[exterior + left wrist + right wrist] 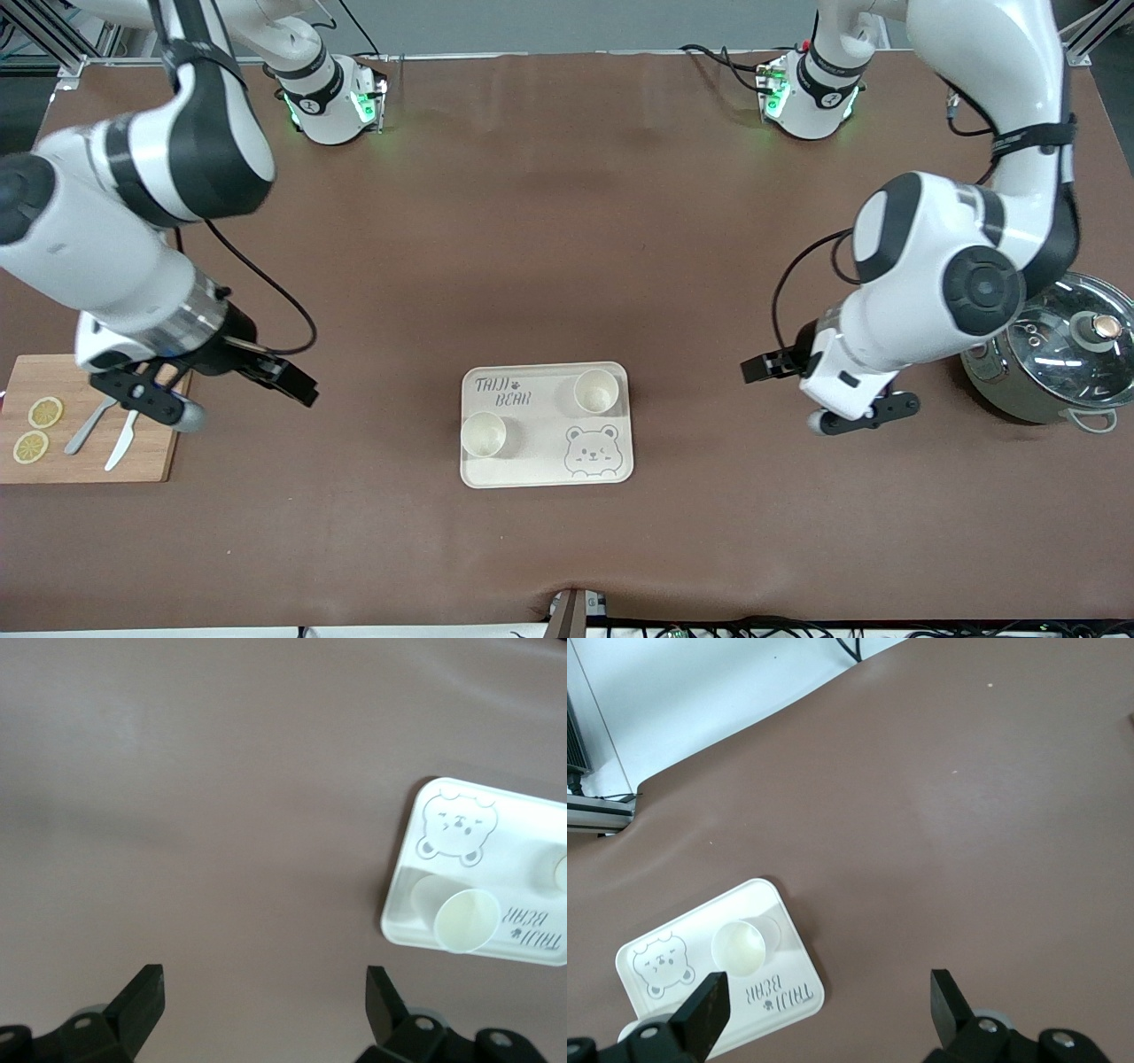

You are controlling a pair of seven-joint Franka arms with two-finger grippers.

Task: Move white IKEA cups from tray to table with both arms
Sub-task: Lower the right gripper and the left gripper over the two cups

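Observation:
Two white IKEA cups stand upright on a cream tray [527,462] with a bear drawing. One cup [484,434] stands toward the right arm's end and nearer the front camera; the other cup [595,391] stands toward the left arm's end. My right gripper [232,397] hovers open and empty over bare table between the tray and a cutting board. My left gripper [819,390] hovers open and empty over bare table between the tray and a pot. The left wrist view shows its gripper [266,992] apart from the tray [523,824] and a cup [464,920]. The right wrist view shows its gripper [828,1001], the tray [793,961] and a cup [740,948].
A wooden cutting board [151,461] with two lemon slices [44,412], a fork and a knife [121,440] lies at the right arm's end. A steel pot with a glass lid [1059,359] stands at the left arm's end. Brown mat covers the table.

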